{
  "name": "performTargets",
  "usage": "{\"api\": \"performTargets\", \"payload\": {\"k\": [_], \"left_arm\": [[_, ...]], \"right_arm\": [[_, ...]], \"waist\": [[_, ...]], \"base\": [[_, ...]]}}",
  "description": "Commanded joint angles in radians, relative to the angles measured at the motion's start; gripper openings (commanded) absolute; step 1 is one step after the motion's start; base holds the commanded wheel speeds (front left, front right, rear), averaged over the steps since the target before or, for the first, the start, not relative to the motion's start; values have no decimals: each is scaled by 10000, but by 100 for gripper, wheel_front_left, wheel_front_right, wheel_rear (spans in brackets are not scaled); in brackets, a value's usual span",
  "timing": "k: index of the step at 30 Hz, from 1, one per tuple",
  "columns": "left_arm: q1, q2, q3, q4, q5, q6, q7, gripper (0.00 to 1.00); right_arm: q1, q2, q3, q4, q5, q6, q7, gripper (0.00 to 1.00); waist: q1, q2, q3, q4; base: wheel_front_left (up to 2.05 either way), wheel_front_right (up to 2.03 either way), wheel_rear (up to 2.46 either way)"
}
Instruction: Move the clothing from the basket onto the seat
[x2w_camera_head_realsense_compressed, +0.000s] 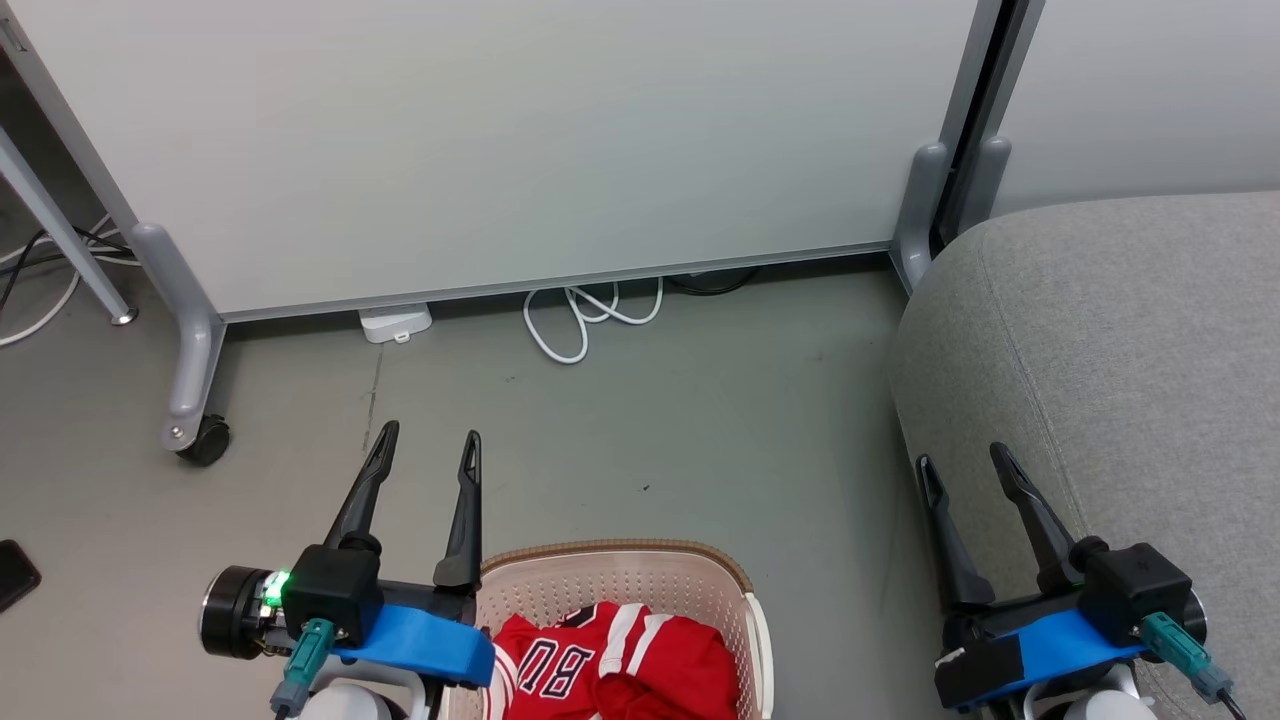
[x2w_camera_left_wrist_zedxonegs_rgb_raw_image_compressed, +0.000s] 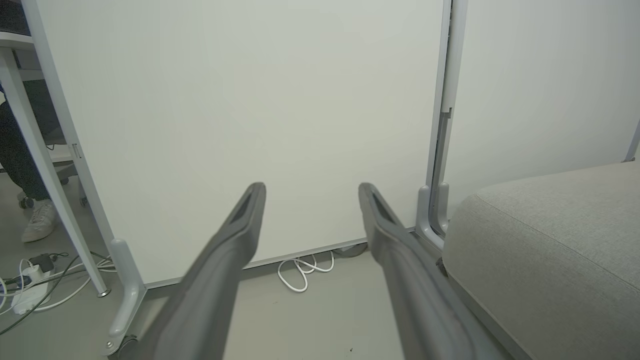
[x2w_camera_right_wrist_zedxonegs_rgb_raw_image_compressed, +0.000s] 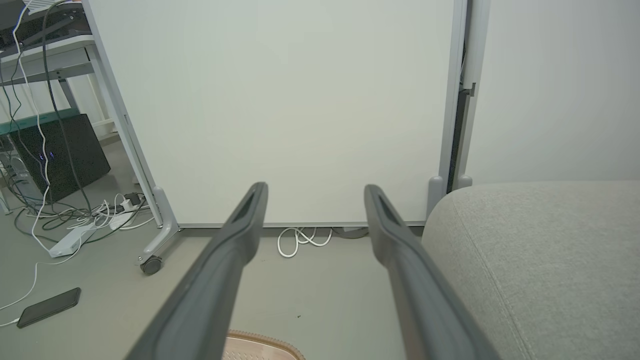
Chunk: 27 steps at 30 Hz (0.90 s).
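Left gripper (x2w_camera_head_realsense_compressed: 431, 432) and right gripper (x2w_camera_head_realsense_compressed: 962, 455) are both spread and empty. The clothing (x2w_camera_head_realsense_compressed: 620, 665) sits in the basket (x2w_camera_head_realsense_compressed: 620, 548), just right of the left gripper's base. Dip there and pinch a raised fold — the seat (x2w_camera_head_realsense_compressed: 1120, 340) lies by the right gripper.

A big white board (x2w_camera_head_realsense_compressed: 500, 130) stands on the grey floor (x2w_camera_head_realsense_compressed: 650, 430). Its leg (x2w_camera_head_realsense_compressed: 190, 350) has a black wheel (x2w_camera_head_realsense_compressed: 205, 440). A white cord (x2w_camera_head_realsense_compressed: 585, 315) lies in loops under it, near a small white box (x2w_camera_head_realsense_compressed: 395, 323). A black phone (x2w_camera_right_wrist_zedxonegs_rgb_raw_image_compressed: 49, 307) lies flat on the floor. A person's white shoe (x2w_camera_left_wrist_zedxonegs_rgb_raw_image_compressed: 40, 221) stands past the board.
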Motion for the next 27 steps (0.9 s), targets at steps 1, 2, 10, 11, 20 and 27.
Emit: {"api": "performTargets", "payload": {"k": [1, 2, 10, 11, 20, 27], "left_arm": [[-81, -6, 15, 25, -36, -24, -49, 100], [-78, -7, 17, 29, -40, -30, -49, 100], [-141, -10, 34, 89, -134, -76, -49, 100], [-143, -10, 32, 106, -136, -57, -49, 100], [-500, -12, -244, 355, -24, -217, -47, 100], [-1137, 186, -750, 916, 5, -385, -39, 100]], "right_arm": [[-86, -58, 0, -21, -33, 22, -59, 100], [-80, -58, -1, -24, -28, 22, -59, 100], [-73, -57, -9, -29, -32, 22, -59, 100], [-70, -57, -13, -25, -32, 22, -59, 100], [-217, -57, -66, -122, -55, 22, -59, 100], [-488, -54, -128, -273, -132, 22, -56, 100]], "waist": [[0, 0, -5, -5], [0, 0, -4, -7], [0, 0, 13, 7], [0, 0, 14, 8], [0, 0, 209, -65], [0, 0, 645, -303]], "base": [[0, 0, 0], [0, 0, 0], [0, 0, 0], [0, 0, 0], [0, 0, 0], [0, 0, 0]]}}
